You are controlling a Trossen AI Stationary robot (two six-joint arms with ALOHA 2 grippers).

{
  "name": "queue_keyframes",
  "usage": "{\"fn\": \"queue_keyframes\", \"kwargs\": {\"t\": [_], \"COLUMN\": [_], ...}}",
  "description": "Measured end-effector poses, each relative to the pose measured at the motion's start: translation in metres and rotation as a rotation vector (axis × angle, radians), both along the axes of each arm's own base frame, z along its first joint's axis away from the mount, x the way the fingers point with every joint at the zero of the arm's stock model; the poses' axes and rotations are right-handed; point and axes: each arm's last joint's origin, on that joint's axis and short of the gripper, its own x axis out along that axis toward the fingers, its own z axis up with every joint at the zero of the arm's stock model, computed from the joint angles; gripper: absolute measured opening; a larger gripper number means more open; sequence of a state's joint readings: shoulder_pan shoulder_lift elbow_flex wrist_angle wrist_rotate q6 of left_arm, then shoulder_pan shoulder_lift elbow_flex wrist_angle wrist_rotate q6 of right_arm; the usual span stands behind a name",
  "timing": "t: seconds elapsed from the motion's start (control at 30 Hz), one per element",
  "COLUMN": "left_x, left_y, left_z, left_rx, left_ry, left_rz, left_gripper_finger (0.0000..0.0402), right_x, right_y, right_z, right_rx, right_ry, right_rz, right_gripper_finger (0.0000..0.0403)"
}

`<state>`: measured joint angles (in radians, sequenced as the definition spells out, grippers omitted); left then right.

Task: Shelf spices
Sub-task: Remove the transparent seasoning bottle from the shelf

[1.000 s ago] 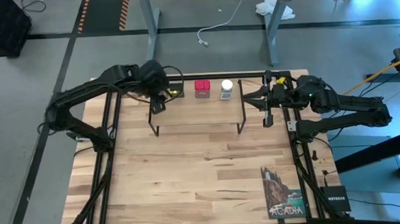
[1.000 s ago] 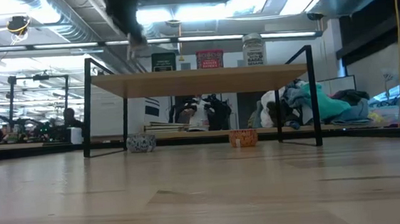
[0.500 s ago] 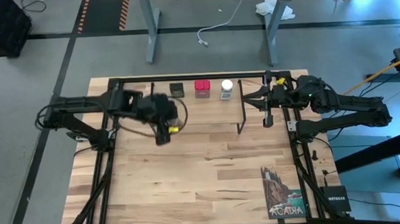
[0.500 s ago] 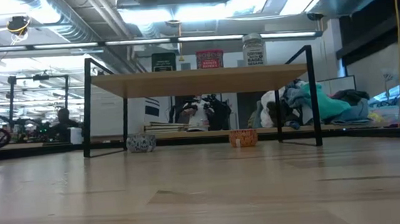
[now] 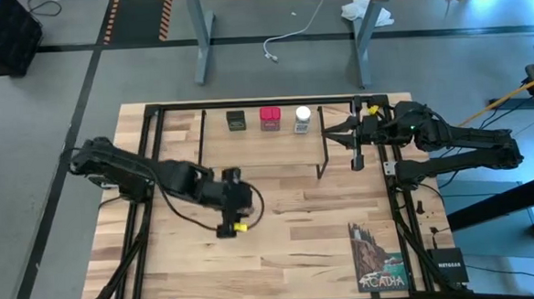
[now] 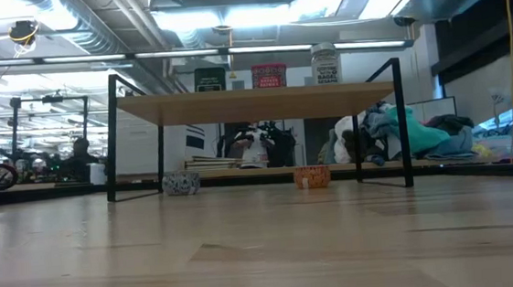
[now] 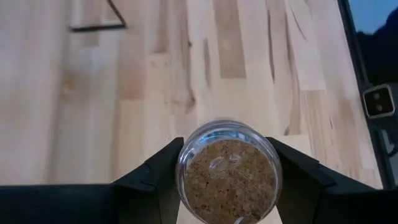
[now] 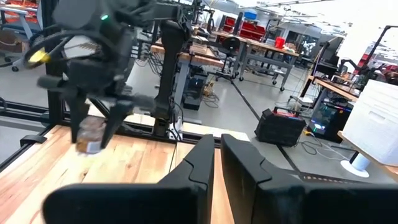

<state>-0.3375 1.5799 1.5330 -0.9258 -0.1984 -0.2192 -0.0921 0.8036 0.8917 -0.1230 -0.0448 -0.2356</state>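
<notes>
- Fingers (image 7: 152,180) of the left gripper (image 7: 227,186) pinch the tiny round jar (image 7: 228,178) above the bench (image 5: 290,235), in front of the shelf (image 6: 253,102).
- Right gripper (image 8: 217,163) waits beside the shelf, fingers pressed together.
- Dark tin (image 5: 236,121), red tin (image 5: 270,118) and white-capped jar (image 5: 302,119) stand on the shelf.

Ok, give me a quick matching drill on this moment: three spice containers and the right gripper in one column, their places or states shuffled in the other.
Things:
1. small cork-topped jar
2. red tin
3. white-capped jar
4. right gripper

States:
A. shut, at the shelf's right end
B. middle of the shelf row
C. held in the left gripper over the table
D. right end of the shelf row

Pairs: 1-C, 2-B, 3-D, 4-A
</notes>
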Motion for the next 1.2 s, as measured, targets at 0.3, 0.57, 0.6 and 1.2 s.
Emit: {"fn": "queue_keyframes", "kwargs": {"t": [0.3, 0.57, 0.6, 1.2], "left_x": [0.033, 0.049, 0.052, 0.071], "left_y": [-0.026, -0.039, -0.040, -0.046], "left_z": [-0.051, -0.082, -0.085, -0.140], "left_rx": [0.006, 0.006, 0.006, 0.034], "left_ry": [0.098, 0.138, 0.136, 0.251], "left_rz": [0.009, 0.024, 0.021, 0.031], "left_gripper_finger": [0.0181, 0.0181, 0.0181, 0.0181], "right_x": [0.000, -0.001, -0.001, -0.001], "right_y": [0.000, 0.000, 0.000, 0.000], "right_z": [-0.001, -0.001, -0.001, 0.000], "right_rx": [-0.002, -0.003, 0.002, 0.102], "right_ry": [0.009, 0.006, 0.007, 0.000], "right_rz": [0.000, 0.000, 0.000, -0.003], "right_gripper_finger": [0.0035, 0.0035, 0.0035, 0.0035]}}
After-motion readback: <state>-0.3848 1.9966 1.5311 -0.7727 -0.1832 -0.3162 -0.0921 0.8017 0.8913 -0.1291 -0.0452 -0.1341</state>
